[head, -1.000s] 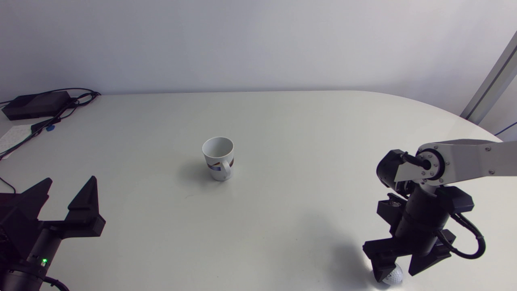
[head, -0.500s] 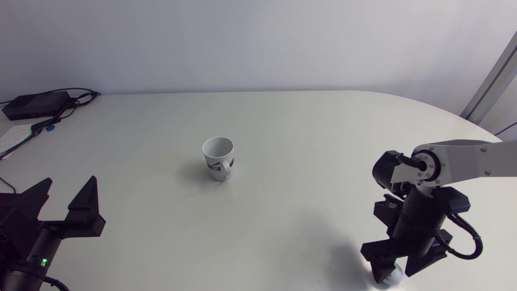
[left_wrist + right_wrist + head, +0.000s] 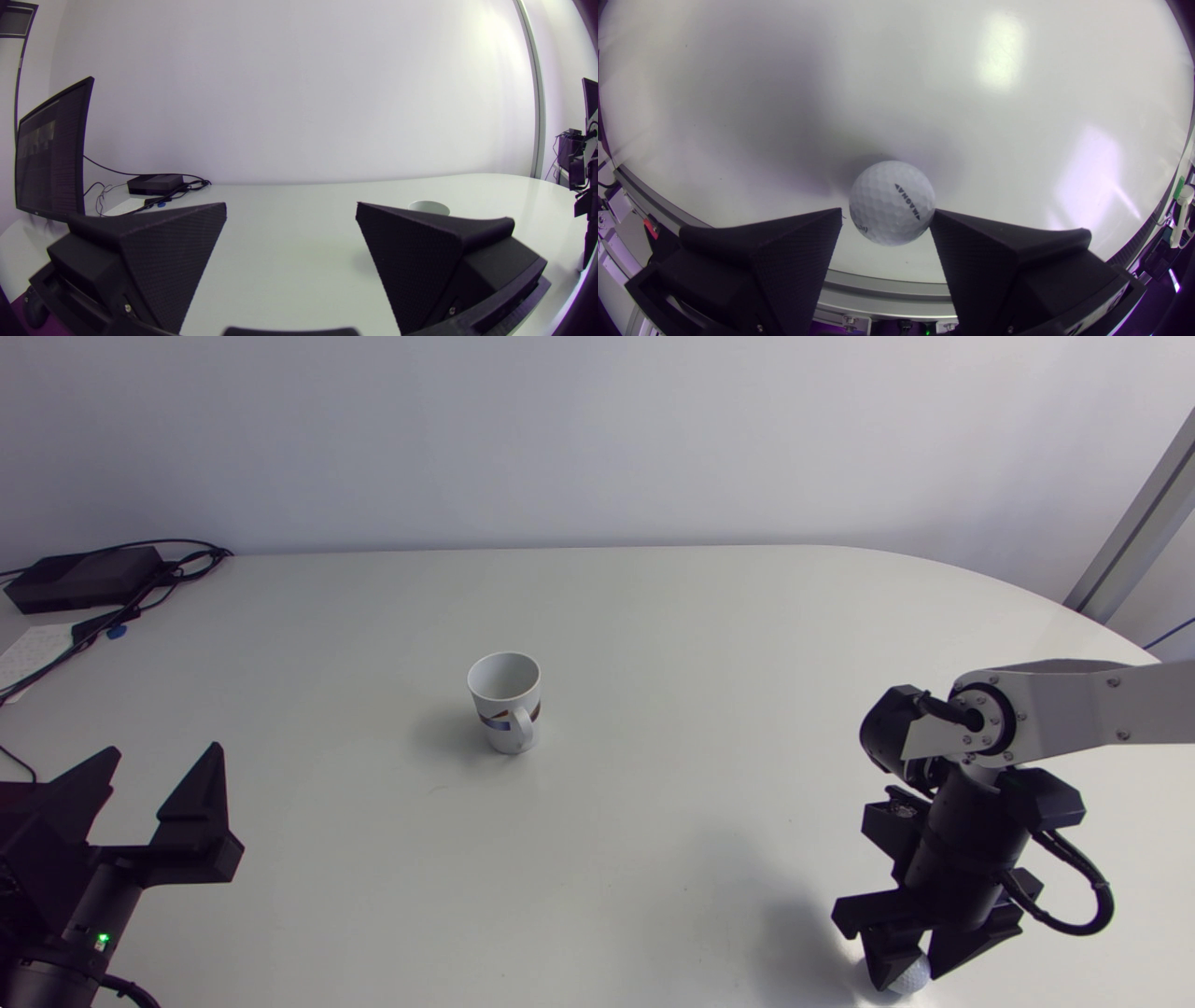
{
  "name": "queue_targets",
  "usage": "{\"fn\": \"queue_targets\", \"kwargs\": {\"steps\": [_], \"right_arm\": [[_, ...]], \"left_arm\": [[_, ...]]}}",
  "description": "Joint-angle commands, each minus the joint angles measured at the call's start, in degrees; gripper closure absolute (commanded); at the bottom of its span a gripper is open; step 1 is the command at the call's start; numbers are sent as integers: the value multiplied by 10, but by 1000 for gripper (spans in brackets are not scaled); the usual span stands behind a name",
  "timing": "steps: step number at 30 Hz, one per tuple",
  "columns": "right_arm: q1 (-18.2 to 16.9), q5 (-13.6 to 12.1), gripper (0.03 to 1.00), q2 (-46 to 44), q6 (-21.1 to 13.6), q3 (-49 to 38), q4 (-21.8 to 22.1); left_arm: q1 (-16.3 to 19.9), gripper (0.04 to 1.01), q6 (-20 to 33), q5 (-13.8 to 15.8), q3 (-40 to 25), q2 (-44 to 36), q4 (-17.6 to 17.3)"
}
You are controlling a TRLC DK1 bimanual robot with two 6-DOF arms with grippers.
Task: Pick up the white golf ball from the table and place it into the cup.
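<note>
The white golf ball [image 3: 911,974] lies on the table near its front right edge. My right gripper [image 3: 908,980] points down over the golf ball [image 3: 892,203], which sits between its two fingers. In the right wrist view one finger [image 3: 971,247] touches the ball, and a thin strip of table shows between the ball and the other finger [image 3: 803,247], so the right gripper [image 3: 886,212] is open. The white cup [image 3: 504,700] stands upright mid-table, handle towards the front. My left gripper [image 3: 159,756] rests open at the front left, far from both. The cup's rim [image 3: 429,206] shows beyond one left finger.
A black box [image 3: 84,577] with cables [image 3: 140,602] lies at the table's far left corner. The table's front edge [image 3: 887,282] runs just in front of the ball. The white tabletop [image 3: 709,728] stretches between cup and ball.
My right gripper's fingers have closed in from wide apart to right beside the ball. The ball, cup and left arm have not moved.
</note>
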Motion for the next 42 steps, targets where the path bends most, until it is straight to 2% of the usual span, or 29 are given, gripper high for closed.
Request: {"fn": "queue_targets", "kwargs": {"steps": [1,11,25,28,32,42], "right_arm": [[6,-3,405,15,-7,-6,-8],[7,-6,479,19,-7,-7,-1],[12,-4,474,22,-7,-12,23],[12,-5,464,24,-6,-14,28],[13,-4,382,26,-6,-14,28],[17,3,367,28,-4,-13,37]], "left_arm": [[-3,51,5,6,-10,-9,1],[-3,51,5,6,-10,-9,1],[-3,51,5,6,-10,-9,1],[-3,51,5,6,-10,-9,1],[-3,51,5,6,-10,-9,1],[-3,51,5,6,-10,-9,1]]}}
